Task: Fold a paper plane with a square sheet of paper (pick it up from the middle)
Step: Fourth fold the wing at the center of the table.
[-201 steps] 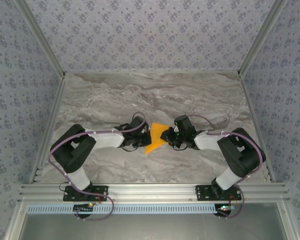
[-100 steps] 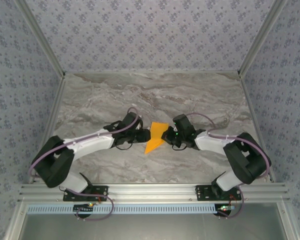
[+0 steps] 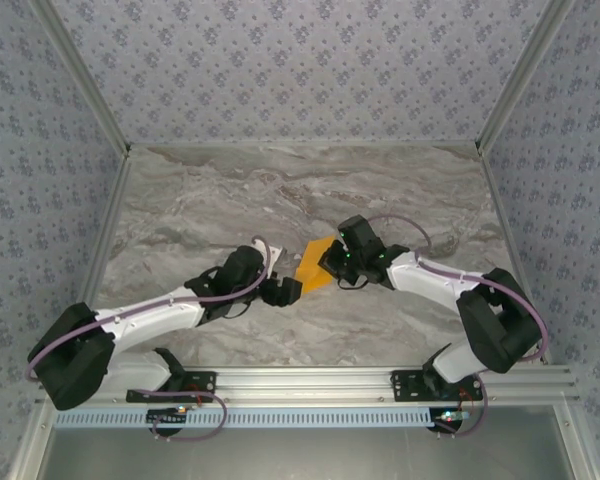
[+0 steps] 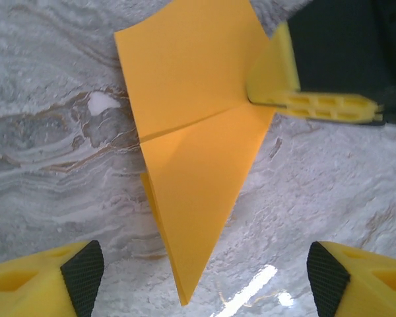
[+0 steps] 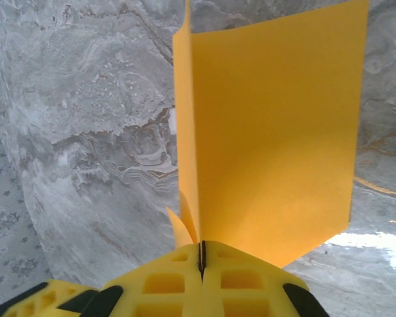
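Currently R gripper [image 5: 201, 254] clamps part-folded paper plane [image 4: 191, 132]; L gripper [image 3: 285, 291] released, jaws wide, straddling its tip.

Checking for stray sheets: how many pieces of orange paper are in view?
1: the folded orange paper, at the middle of the table, pinched by the right gripper. More could hide under the arms.

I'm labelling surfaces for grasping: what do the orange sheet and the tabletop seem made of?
The orange sheet: thin matte paper, judging by its sharp creases. The tabletop: glossy marble-look surface, stone or printed laminate unclear; grey veining and glare.
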{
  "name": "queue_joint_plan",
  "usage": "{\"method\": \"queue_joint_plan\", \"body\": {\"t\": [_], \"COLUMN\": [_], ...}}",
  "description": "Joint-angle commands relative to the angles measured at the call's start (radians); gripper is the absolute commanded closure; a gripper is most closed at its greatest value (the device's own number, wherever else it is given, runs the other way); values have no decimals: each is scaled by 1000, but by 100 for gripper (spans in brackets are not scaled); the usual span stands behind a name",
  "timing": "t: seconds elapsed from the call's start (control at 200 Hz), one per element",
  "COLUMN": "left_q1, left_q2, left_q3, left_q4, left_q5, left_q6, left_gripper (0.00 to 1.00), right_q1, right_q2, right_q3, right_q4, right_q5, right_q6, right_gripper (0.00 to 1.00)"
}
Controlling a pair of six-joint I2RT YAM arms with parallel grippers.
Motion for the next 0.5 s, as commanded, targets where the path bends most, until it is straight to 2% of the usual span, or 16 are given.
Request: {"method": "queue_joint_plan", "body": {"t": [0.0, 0.275, 0.495], "left_q1": [-25, -99, -112], "left_q2": [-6, 121, 251], "left_q3": [-15, -24, 9], "left_q4": [133, 272, 344], "left_q5": [-31, -62, -130], "left_q6": [155, 429, 532], "left_gripper": [16, 21, 28], "right_q1": [-8, -18, -28], "right_q2": [24, 52, 54], "right_q3": [32, 49, 49], "right_q4": [-51, -63, -76], "right_q5": [0, -30, -46], "right_q6": [34, 48, 45], "right_gripper": [100, 100, 100]}}
